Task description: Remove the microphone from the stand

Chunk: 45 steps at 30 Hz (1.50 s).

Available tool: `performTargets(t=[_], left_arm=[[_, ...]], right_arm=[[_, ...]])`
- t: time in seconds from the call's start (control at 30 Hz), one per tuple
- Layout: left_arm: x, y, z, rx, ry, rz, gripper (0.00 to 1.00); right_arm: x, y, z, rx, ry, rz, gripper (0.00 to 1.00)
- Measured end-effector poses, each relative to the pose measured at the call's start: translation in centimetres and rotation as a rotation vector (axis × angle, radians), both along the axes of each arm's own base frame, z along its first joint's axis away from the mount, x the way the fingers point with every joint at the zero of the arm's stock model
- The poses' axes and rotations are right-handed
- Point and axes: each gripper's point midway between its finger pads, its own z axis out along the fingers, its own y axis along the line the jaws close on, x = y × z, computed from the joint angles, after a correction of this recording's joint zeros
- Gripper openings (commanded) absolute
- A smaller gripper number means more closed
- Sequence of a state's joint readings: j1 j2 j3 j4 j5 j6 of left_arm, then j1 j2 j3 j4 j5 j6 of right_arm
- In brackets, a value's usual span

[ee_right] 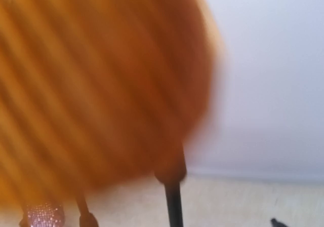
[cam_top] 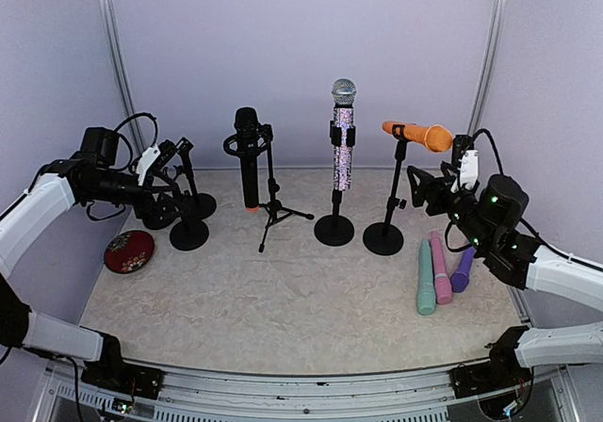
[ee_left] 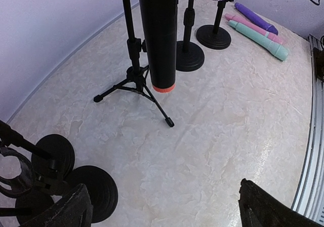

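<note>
An orange microphone lies nearly level in the clip of the right-hand stand. In the right wrist view the orange microphone is a blur that fills most of the picture and my own fingers do not show. From above, my right gripper sits just below and beside the microphone's head, fingers apart and nothing in them. A black microphone hangs on a tripod stand and a glittery one stands upright on a round-base stand. My left gripper is open at the far left, empty.
Teal, pink and purple microphones lie side by side at the right. Empty stands with round black bases cluster under the left gripper. A red round cushion lies at the left edge. Walls close in the back and sides.
</note>
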<state>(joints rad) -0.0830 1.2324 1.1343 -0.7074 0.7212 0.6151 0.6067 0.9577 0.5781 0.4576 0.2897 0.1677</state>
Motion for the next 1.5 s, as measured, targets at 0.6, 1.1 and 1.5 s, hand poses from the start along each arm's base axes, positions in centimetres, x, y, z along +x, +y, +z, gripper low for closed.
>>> performTargets(t=[0.6, 1.1, 1.5], left_arm=[[0.2, -0.1, 0.7, -0.012, 0.003, 0.009, 0.97], [-0.3, -3.0, 4.0, -0.046, -0.045, -0.053, 0.95], [-1.2, -6.2, 5.5, -0.072, -0.042, -0.126, 0.93]], right_arm=[[2.7, 3.2, 9.3, -0.157, -0.264, -0.044, 0.26], [-1.9, 7.9, 9.6, -0.260, -0.290, -0.007, 0.00], [-6.7, 10.3, 9.8, -0.241, -0.262, 0.039, 0.00]])
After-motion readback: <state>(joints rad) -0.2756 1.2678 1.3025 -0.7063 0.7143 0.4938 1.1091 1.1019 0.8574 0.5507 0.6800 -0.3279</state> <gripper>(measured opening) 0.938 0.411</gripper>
